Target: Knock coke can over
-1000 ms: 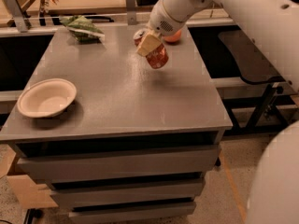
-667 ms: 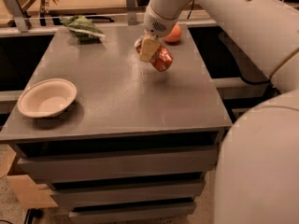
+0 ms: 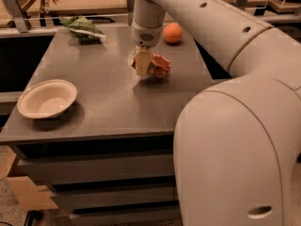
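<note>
My end effector (image 3: 142, 63) sits low over the middle-back of the flat grey desk (image 3: 103, 107); it's clenched. The small red metal coke can (image 3: 160, 66) is tilted hard, held in the end effector. Round orange ball (image 3: 173, 32) behind, apart. Shallow white bowl (image 3: 47, 99) front-left, crumpled green bag (image 3: 83, 28) back-left.

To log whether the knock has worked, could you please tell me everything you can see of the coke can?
The coke can is small and red, metal by its sheen, with pale markings I cannot read. It is not upright: it is held tipped towards its side just over the grey table, in the back half, nearer the camera than the orange ball. The gripper is closed around its body, partly covering it.
</note>
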Controlling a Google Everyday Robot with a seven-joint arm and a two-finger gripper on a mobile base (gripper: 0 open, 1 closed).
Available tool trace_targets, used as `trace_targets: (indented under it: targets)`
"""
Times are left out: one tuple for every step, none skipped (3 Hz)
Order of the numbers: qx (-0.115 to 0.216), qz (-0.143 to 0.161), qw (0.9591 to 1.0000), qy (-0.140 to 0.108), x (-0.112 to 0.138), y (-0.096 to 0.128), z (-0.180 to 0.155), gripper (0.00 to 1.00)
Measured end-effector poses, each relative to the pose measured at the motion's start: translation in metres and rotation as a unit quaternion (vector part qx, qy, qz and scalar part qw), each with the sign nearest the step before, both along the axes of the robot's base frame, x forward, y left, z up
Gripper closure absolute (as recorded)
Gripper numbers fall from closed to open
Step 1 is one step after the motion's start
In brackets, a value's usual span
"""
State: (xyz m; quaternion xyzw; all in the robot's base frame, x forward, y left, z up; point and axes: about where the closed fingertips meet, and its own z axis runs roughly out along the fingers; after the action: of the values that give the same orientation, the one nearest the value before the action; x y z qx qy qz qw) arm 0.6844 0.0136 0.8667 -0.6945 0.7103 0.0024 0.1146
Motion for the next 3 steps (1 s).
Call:
trace_targets:
  targets:
    - [0.001,0.0,1.0,0.0,0.0013,0.0012,-0.0024,0.81]
    - [0.001,0.0,1.0,-0.001,0.0025,0.0023,-0.0047,0.59]
    - [0.002,0.001,1.0,-0.001,0.0038,0.0038,-0.0073,0.36]
